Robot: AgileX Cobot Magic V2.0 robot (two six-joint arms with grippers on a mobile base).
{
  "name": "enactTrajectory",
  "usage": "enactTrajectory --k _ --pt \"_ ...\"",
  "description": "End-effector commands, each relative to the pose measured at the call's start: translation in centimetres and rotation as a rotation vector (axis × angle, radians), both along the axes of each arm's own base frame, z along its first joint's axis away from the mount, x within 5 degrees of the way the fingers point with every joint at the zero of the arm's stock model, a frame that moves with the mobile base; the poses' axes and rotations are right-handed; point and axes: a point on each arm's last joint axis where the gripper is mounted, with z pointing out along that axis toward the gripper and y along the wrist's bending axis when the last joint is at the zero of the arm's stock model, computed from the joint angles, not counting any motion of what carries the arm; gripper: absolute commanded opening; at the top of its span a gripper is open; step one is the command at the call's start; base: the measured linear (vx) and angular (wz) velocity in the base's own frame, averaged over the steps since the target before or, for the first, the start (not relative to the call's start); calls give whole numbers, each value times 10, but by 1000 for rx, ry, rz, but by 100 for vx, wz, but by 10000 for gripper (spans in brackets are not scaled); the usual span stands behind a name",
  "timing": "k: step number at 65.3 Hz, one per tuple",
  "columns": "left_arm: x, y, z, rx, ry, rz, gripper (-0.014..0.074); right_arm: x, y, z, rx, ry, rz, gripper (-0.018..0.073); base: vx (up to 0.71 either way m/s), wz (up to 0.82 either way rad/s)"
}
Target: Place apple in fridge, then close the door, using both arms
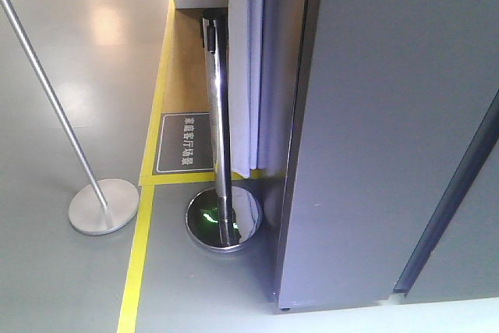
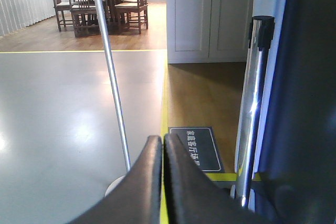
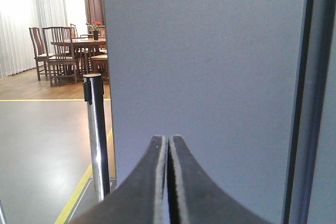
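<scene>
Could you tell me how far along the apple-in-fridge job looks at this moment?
Done: nothing can be confirmed; no apple shows in any view. In hand: nothing, since the left gripper and right gripper are both shut and empty. The right one faces the fridge, whose grey outside shows no interior, so the door looks closed. Whether the apple is inside cannot be told.

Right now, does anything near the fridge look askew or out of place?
The chrome stanchion post beside the fridge leans in the front view, as does the thinner pole on the left. Both claws, left and right, are shut and empty; no apple is in view.
</scene>
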Motion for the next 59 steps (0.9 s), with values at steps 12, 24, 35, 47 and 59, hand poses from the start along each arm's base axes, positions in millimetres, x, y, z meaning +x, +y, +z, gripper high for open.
enactTrajectory --k 12,24,35,47,59 --pt "0 -2 2 3 -69 -18 -8 -1 0 4 -17 -79 2 -3 0 0" --pt "0 -2 2 3 -69 -18 -8 -1 0 4 -17 -79 2 -3 0 0" --pt "0 -2 2 3 -69 -18 -8 -1 0 4 -17 -79 2 -3 0 0" --pt "0 -2 2 3 -69 -18 -8 -1 0 4 -17 -79 2 -3 0 0" --pt "0 -2 2 3 -69 -18 -8 -1 0 4 -17 -79 2 -3 0 0"
